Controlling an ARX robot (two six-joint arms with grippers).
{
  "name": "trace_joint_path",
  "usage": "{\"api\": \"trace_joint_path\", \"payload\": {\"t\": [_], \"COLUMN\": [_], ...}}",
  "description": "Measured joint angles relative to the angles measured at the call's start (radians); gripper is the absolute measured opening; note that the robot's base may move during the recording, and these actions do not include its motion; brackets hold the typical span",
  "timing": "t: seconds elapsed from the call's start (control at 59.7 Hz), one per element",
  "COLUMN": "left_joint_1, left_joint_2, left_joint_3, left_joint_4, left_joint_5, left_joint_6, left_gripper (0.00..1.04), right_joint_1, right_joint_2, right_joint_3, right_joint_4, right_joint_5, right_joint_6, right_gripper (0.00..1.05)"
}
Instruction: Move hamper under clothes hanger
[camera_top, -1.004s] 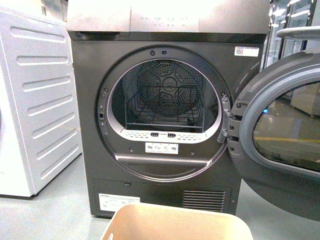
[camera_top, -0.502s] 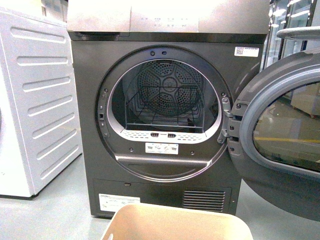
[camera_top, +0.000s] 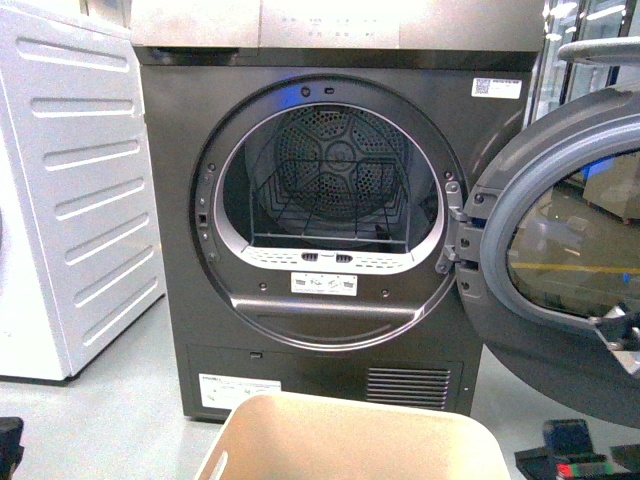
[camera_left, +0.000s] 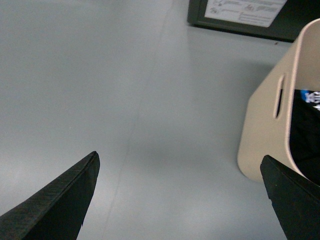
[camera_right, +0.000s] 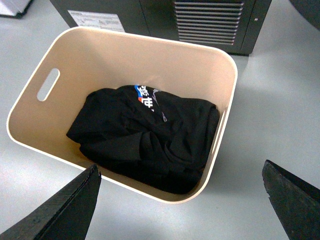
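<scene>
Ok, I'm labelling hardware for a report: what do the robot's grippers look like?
The left gripper and right gripper look alike: each has two matte black, wedge-shaped fingers tapering to pointed tips. No cables or markings show on them.

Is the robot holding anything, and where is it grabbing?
Nothing. The left end effector and right end effector both hang open, clear of the hamper.
</scene>
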Motion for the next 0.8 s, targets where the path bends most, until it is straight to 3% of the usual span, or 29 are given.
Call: {"api": "trace_joint_path", "payload": {"t": [0.218, 0.804], "left_joint_1": [-0.008, -0.105], "left_joint_2": [0.206, 0.568], "left_joint_3": [0.297, 0.687], "left_joint_4": [-0.185, -0.327], "left_joint_5": [0.009, 0.056], "left_joint_6": [0.020, 0.043], "left_gripper": [0.98, 0.98], "right_joint_1": [0.025, 0.031], "right_joint_2": [0.204, 0.530], "right_joint_3": [0.200, 0.525], "right_joint_4": [-0.115, -0.253], "right_joint_5": [0.022, 0.097], "right_joint_6": [-0.006, -0.011], "right_gripper": [0.97, 0.97]}}
